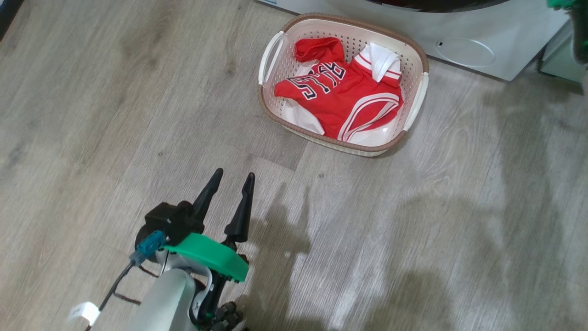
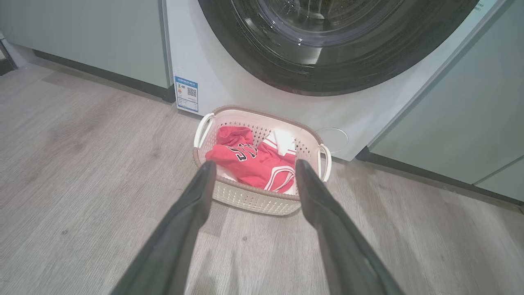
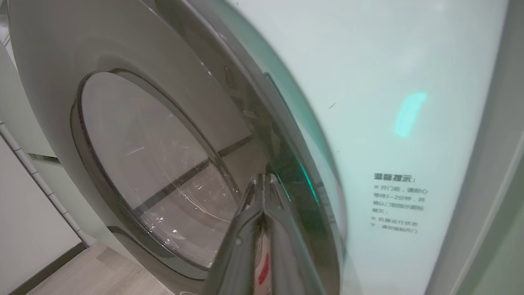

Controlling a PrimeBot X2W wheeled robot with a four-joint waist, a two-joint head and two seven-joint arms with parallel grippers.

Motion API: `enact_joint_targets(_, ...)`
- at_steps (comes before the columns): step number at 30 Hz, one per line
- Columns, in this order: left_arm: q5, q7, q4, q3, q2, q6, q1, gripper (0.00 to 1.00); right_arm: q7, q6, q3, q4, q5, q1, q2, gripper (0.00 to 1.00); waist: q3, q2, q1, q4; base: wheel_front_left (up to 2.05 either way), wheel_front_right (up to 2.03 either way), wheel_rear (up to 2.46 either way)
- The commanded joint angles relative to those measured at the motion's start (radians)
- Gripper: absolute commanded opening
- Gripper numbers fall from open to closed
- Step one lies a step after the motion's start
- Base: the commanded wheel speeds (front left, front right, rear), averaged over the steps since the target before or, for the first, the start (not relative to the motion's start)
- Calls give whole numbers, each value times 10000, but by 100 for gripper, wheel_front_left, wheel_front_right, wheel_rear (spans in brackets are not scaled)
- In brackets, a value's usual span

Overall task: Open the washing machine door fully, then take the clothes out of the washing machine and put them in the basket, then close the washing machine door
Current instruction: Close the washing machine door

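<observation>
Left gripper (image 1: 233,175): my jaws wide, empty, hovering over the floor (image 1: 92,115), pointing toward the basket (image 1: 417,105); the clothes (image 1: 342,94) lie inside it, just before the washing machine (image 2: 192,49); right gripper (image 3: 262,180): my jaws pressed together beside the washing machine door (image 3: 155,164) rim; contact unclear.
</observation>
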Motion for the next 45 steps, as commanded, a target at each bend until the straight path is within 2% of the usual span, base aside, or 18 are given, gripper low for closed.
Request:
enact_joint_targets(1, -80, -93, -255, 242, 120, 10, -289, 100, -61, -11, 206, -195, -18, -415, -3, 0, 52, 0, 0, 50, 0, 0, 0)
enact_joint_targets(17, -80, -93, -192, 152, 119, 10, -492, 100, -61, -11, 284, 515, 104, -989, -176, 0, 75, 0, 0, 232, 0, 0, 0)
enact_joint_targets(22, -75, -93, -131, 336, 118, 10, -266, 100, -61, -11, 451, 115, 136, -234, 47, 0, -404, 0, 0, 192, 0, 0, 0)
enact_joint_targets(28, 297, -93, 64, 730, 125, 10, 44, 100, -61, -11, 497, -876, 386, 1365, 375, 0, -1367, 0, 0, -117, 0, 0, 0)
enact_joint_targets(30, 416, -93, 75, 887, 233, 10, 132, 100, -61, -11, 481, -1212, 516, 1961, 550, 49, -1719, 0, 0, -298, 0, 0, 0)
enact_joint_targets(31, 454, -93, 75, 968, 308, 10, 166, 100, -61, -11, 491, -1417, 569, 2250, 621, 100, -1892, 0, 0, -402, 0, 0, 0)
enact_joint_targets(38, 569, -93, 167, 1616, 957, 10, 233, 100, -61, -11, 174, -2744, 560, 4491, 1099, 100, -3148, 0, 0, -1226, 0, 0, 0)
enact_joint_targets(41, 542, -93, 314, 1924, 1226, 10, 211, 100, -61, -11, -128, -3277, -105, 5471, 1237, 100, -3591, 0, 0, -1646, 0, 0, 0)
enact_joint_targets(45, 595, -93, 450, 2273, 1514, 10, 68, 100, -61, -11, -1068, -3979, -742, 6640, 1576, 100, -3880, 0, 0, -2229, 0, 0, 0)
